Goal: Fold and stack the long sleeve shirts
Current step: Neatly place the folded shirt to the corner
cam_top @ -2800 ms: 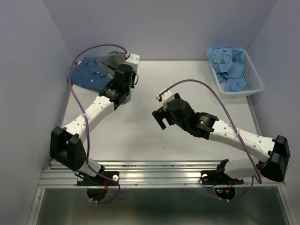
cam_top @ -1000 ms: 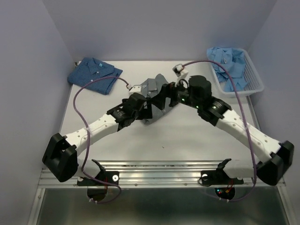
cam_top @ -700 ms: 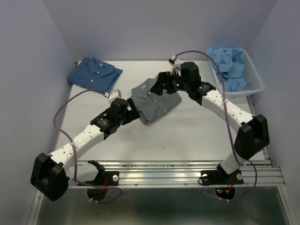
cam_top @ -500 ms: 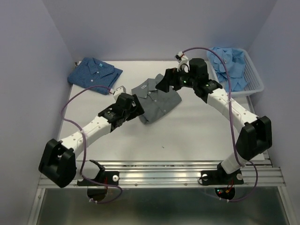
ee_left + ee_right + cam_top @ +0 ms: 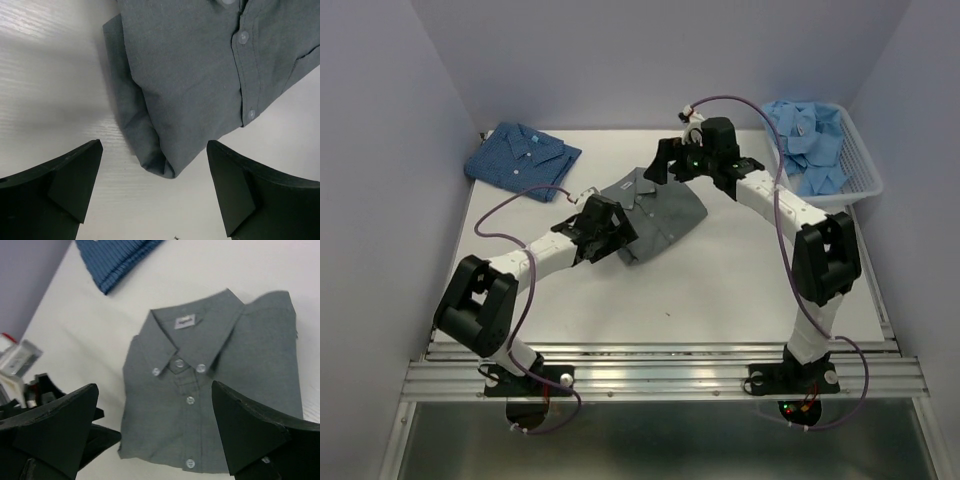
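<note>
**A:** Top external view: where is the dark grey shirt lying?

**B:** It is lying folded flat mid-tabletop, collar pointing far-left and long axis running diagonally to the near-right hem.

**A:** How is it likely handling?

**B:** Probably light and limp, sagging if lifted by one edge, so the thick folded edges at opposite ends are offering the surest hold. The left arm's fingers and the right arm's fingers are hovering apart, gripping nothing.

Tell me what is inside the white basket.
Crumpled light blue shirts fill most of the basket. The heap covers the floor, so their number and anything beneath cannot be seen.
</note>
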Available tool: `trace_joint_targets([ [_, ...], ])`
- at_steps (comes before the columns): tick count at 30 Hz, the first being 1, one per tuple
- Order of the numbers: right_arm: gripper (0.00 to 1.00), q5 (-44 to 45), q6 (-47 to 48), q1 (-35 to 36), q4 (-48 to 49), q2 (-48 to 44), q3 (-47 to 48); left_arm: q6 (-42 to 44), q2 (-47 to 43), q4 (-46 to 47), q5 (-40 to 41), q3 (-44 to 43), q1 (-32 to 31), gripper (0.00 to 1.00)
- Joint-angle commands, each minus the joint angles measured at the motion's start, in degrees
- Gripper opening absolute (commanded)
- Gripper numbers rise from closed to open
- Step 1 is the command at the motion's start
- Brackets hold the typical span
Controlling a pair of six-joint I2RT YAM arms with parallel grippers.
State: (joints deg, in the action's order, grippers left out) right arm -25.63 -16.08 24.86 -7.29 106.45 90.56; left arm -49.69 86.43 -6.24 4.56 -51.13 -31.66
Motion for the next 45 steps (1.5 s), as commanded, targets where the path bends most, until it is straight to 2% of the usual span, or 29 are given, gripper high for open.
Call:
trace_joint_targets([
  [1, 1.0, 4.0, -0.7, -2.3, 0.2, 4.5, 2.2, -2.2, 2.6, 7.5, -3.5, 1.0, 2.4, 0.99],
  [5, 1.0, 5.0, -0.9, -2.8, 0.2, 7.4, -0.6, -1.3, 4.4, 13.3, -4.3, 0.6, 3.6, 0.99],
  [13, 1.0, 8.0, -0.5, -2.8, 0.2, 9.5, -7.1, 1.8, 11.3, 13.7, -3.3, -2.4, 6.2, 0.99],
  [20, 1.0, 5.9, -2.1, -2.8, 0.9, 9.4, -13.0, 5.0, 14.7, 22.9, -8.3, -3.0, 8.0, 0.99],
  [24, 1.0, 4.7, -3.0, -2.8, 2.1, 9.6, -15.0, 8.7, 18.8, 25.1, -9.3, -8.1, 8.1, 0.96],
  [25, 1.0, 4.5, -3.0, -2.8, 2.3, 9.6, -15.2, 9.3, 21.3, 24.7, -9.2, -9.5, 8.0, 0.93],
  [27, 1.0, 4.5, -3.1, -2.8, 2.4, 9.5, -15.4, 11.5, 25.0, 22.3, -10.5, -14.7, 8.0, 0.72],
  [28, 1.0, 4.6, -3.0, -2.8, 2.3, 9.5, -15.5, 12.2, 25.8, 21.8, -12.2, -16.1, 8.0, 0.5],
  [29, 1.0, 5.2, -2.9, -2.8, 2.3, 9.3, -15.6, 12.9, 26.5, 21.6, -13.2, -17.2, 8.0, 0.42],
  [30, 1.0, 5.5, -2.7, -2.8, 2.2, 8.9, -15.7, 14.1, 26.9, 21.5, -14.1, -18.6, 8.0, 0.29],
  [31, 1.0, 5.8, -2.6, -2.8, 2.1, 8.4, -15.9, 14.3, 26.9, 21.0, -14.1, -19.3, 8.0, 0.0],
  [36, 1.0, 7.1, -1.0, -2.8, 1.1, 2.8, -17.7, 24.3, 25.2, 15.6, -12.0, -26.2, 8.0, 0.0],
  [37, 1.0, 7.7, -0.6, -2.8, 0.9, 1.3, -18.3, 30.3, 25.2, 13.4, -11.7, -28.3, 8.0, 0.0],
  [40, 1.0, 11.2, 0.8, -2.8, -0.4, -5.3, -21.1, 41.2, 25.5, 4.4, -8.2, -37.0, 8.2, 0.0],
  [41, 1.0, 13.3, 1.1, -2.8, -1.1, -8.3, -21.9, 49.9, 25.7, 0.3, -9.5, -40.7, 8.2, 0.0],
  [43, 1.0, 15.5, 2.1, -2.8, -2.0, -11.0, -24.2, 56.7, 26.7, -3.0, -7.8, -44.3, 8.4, 0.0],
  [45, 1.0, 18.7, 3.1, -2.8, -2.4, -14.2, -25.6, 63.0, 27.9, -6.8, -2.3, -49.0, 8.8, 0.0],
])
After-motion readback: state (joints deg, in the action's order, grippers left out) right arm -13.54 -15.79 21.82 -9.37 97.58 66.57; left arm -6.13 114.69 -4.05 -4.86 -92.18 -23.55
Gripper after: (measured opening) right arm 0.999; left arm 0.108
